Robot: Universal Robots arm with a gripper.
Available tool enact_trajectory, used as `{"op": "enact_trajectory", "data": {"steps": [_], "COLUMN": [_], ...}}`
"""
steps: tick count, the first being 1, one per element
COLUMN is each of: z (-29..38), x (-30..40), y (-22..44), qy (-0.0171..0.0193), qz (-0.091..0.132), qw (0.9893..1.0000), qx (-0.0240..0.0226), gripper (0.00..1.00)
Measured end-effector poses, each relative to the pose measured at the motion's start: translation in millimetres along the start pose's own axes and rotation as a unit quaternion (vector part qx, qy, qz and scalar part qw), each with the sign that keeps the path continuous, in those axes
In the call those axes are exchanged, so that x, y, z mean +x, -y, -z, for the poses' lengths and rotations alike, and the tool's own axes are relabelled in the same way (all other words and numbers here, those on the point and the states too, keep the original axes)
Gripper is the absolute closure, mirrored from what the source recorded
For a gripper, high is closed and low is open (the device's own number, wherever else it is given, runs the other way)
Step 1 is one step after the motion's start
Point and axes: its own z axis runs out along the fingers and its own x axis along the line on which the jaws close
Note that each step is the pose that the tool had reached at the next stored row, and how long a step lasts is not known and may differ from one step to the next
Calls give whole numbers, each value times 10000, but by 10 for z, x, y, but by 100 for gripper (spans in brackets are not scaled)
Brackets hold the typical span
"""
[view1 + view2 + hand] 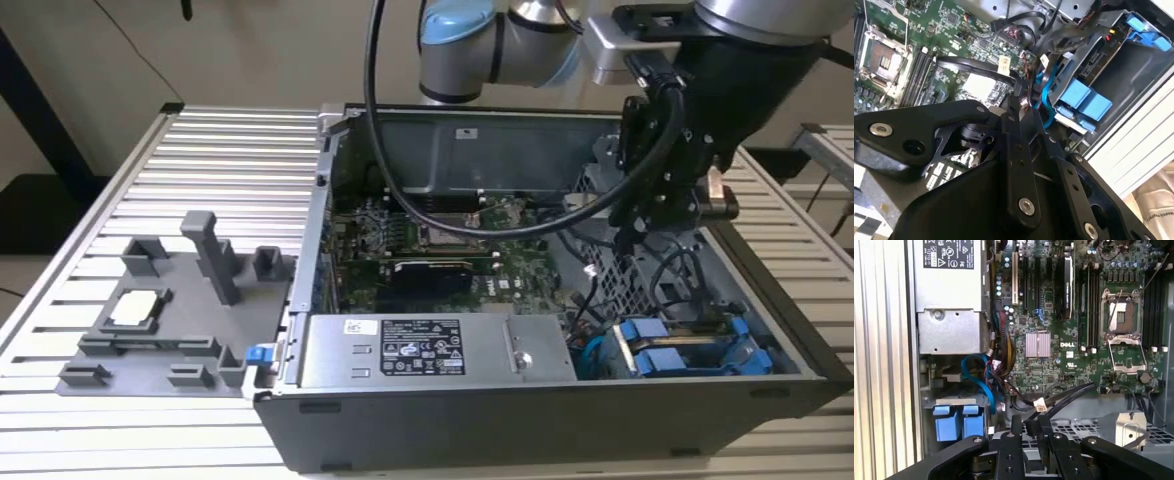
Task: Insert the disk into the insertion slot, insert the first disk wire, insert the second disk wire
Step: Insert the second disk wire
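In the open computer case, the insertion slot (694, 352) is a grey bay with bright blue rails, in the corner at the exterior view's right. Its blue tabs (1081, 102) (954, 422) appear in both wrist views. A flat dark grey face (1134, 75) lies between the rails; I cannot tell if it is the disk. My gripper (651, 225) hangs inside the case beside the bay. Its fingers (1013, 107) (1016, 427) are part open near a black wire (974, 64) (1069, 396) that carries a small white tag.
A silver labelled power-supply box (414, 350) sits beside the bay, with blue and red cables (979, 375) bunched between them. The green motherboard (441, 240) fills the case floor. A perforated cage (1079, 429) lies under the gripper. A grey fixture (160, 300) stands on the slatted table.
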Motion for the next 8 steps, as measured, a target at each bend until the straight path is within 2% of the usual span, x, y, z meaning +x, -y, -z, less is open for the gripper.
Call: {"op": "enact_trajectory", "data": {"steps": [3,5,8], "z": [-28,-47,-60], "x": [-52,-80,-97], "y": [-12,-19,-24], "qy": [-47,-73,-186], "qz": [50,92,183], "qw": [9999,9999,9996], "qx": [84,123,134], "gripper": [73,73,73]}}
